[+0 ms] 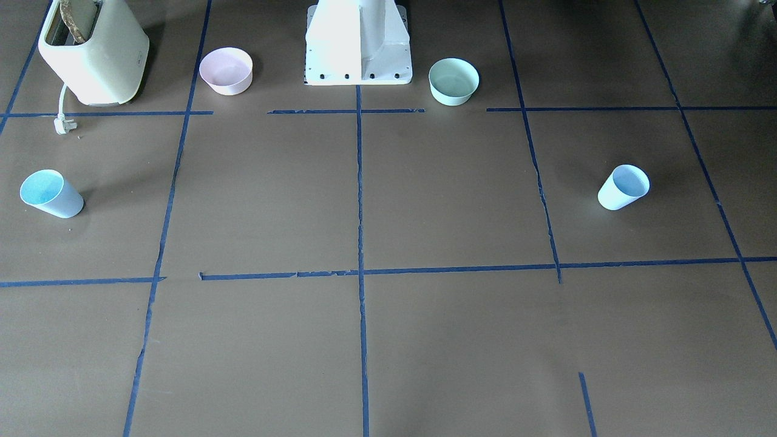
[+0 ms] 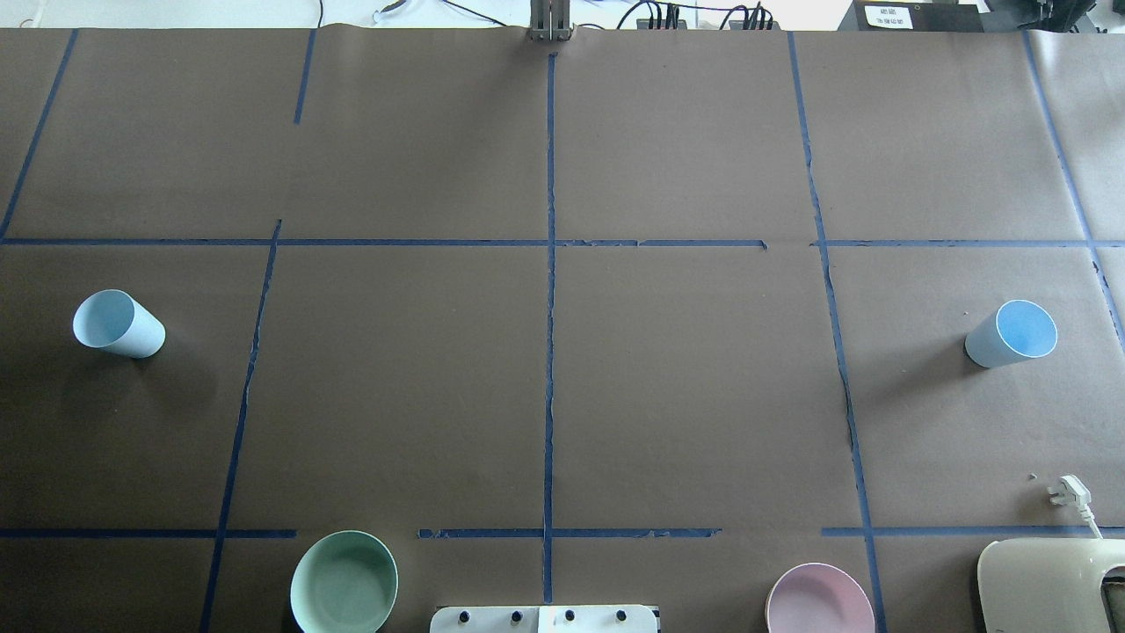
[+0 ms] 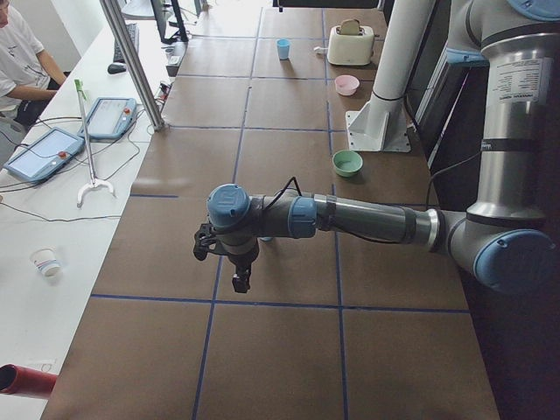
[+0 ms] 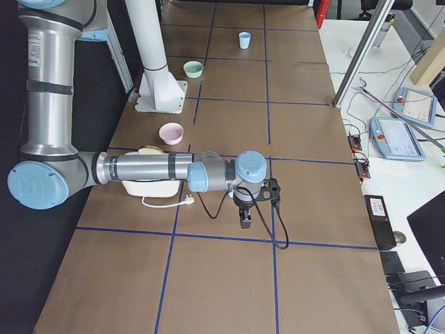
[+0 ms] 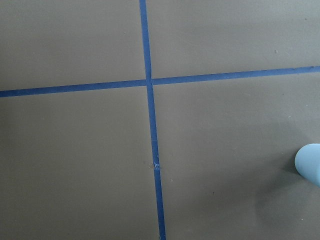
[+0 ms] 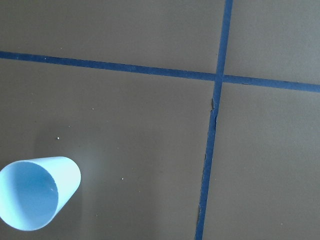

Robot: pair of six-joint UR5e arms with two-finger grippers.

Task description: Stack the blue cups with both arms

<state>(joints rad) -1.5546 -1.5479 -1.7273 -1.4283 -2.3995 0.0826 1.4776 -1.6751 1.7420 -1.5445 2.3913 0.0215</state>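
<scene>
Two pale blue cups stand upright, far apart. One cup point(image 2: 119, 323) is on my left side, also seen in the front view point(image 1: 623, 187); its edge shows at the right of the left wrist view point(image 5: 310, 164). The other cup point(image 2: 1011, 334) is on my right side, also seen in the front view point(image 1: 51, 194) and at the lower left of the right wrist view point(image 6: 37, 192). My left gripper point(image 3: 238, 282) hangs above the table near its cup. My right gripper point(image 4: 245, 221) hangs likewise. I cannot tell whether either is open or shut. Neither holds anything that I can see.
A mint-green bowl point(image 2: 344, 582) and a pink bowl point(image 2: 819, 600) sit near the white pedestal point(image 1: 358, 54). A cream toaster point(image 1: 91, 51) with a loose plug point(image 1: 62, 125) stands on my right side. Blue tape lines cross the brown table. An operator point(image 3: 22, 61) sits beyond the table.
</scene>
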